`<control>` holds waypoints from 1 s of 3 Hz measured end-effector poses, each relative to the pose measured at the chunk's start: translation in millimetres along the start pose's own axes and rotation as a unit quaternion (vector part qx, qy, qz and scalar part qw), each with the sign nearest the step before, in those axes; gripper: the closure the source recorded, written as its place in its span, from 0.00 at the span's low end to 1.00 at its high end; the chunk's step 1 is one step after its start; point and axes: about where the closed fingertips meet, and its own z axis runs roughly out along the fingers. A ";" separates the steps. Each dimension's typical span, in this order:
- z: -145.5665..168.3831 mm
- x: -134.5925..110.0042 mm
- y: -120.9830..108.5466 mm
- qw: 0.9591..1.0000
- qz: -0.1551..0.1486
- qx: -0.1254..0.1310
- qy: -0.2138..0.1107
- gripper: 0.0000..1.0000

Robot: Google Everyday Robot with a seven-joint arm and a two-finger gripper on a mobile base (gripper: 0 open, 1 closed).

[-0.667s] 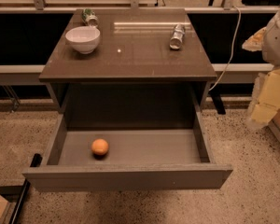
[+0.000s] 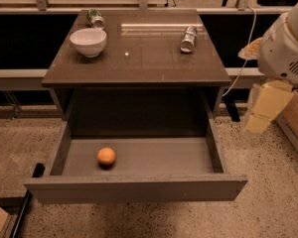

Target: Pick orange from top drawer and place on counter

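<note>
One camera looks down from the front over top drawer (image 2: 139, 188) and counter (image 2: 149, 58); gripper (image 2: 258, 118) seemingly near, right.

Change over the interval. The robot's pale-yellow blocky gripper (image 2: 260, 115) hangs at the right of the view, beside the right edge of the glossy dark-brown table (image 2: 139, 66). It has shifted leftward (toward the cabinet) and now lies nearer the right wall of the open grey box-shaped top drawer (image 2: 139, 188), though clear of it. The rounded white arm housing (image 2: 288, 46) above the gripper has shifted slightly as well.
</note>
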 end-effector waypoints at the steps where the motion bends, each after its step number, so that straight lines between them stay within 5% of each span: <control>1: 24.9 -19.7 -5.6 0.999 -0.014 0.005 -0.032 0.00; 2: 59.6 -39.7 -10.0 0.998 -0.028 -0.003 -0.057 0.00; 3: 59.8 -40.5 -11.3 0.998 -0.028 -0.001 -0.059 0.00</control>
